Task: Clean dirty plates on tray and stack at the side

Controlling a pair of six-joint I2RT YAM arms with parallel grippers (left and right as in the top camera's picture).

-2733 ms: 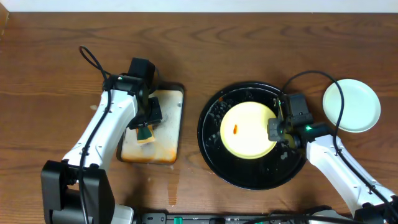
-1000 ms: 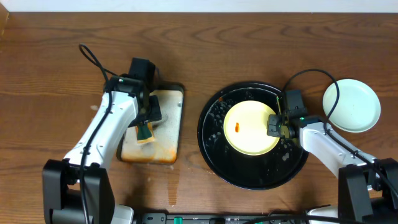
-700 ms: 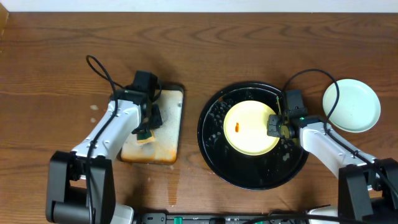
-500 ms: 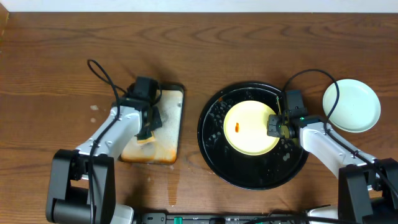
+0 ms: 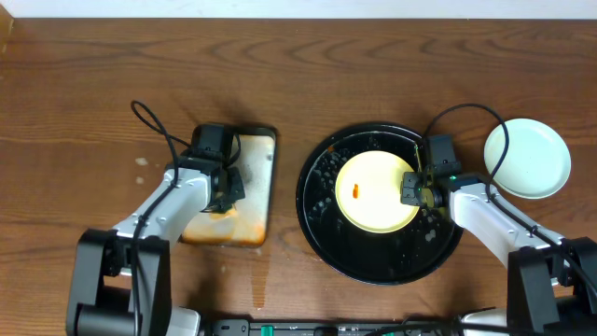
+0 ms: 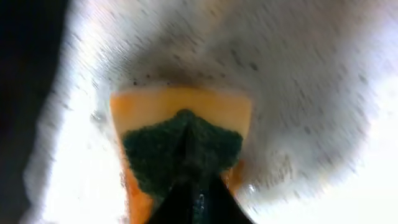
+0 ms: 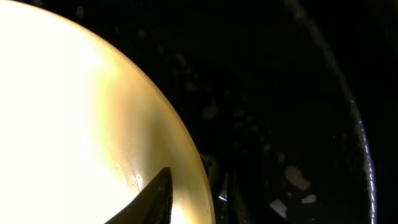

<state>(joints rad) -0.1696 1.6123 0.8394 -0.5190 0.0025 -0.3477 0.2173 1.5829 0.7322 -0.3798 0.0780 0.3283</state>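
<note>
A pale yellow plate (image 5: 368, 201) with a small orange smear (image 5: 355, 193) lies in the big black round tray (image 5: 312, 215). My right gripper (image 5: 417, 191) is part open at its right rim. In the right wrist view one finger (image 7: 155, 199) lies on the plate (image 7: 81, 112) and the other sits under the rim, my gripper (image 7: 196, 198) astride it. A pale mint-blue plate (image 5: 527, 157) rests on the wood at the right; I see no second one apart from it. My left gripper (image 5: 224, 191) is shut on a green-and-yellow sponge (image 6: 181, 140), my gripper (image 6: 186, 183) pressing it down.
The rectangular rust-stained metal tray (image 5: 252, 210) lies left of the black tray, under my left gripper. The black tray's floor (image 7: 280, 124) is wet with foam flecks. A cable loops over the table by each arm.
My left gripper has come down over the metal tray with the sponge, which it now mostly covers. My right gripper and the yellow plate have stayed put over the last second.
</note>
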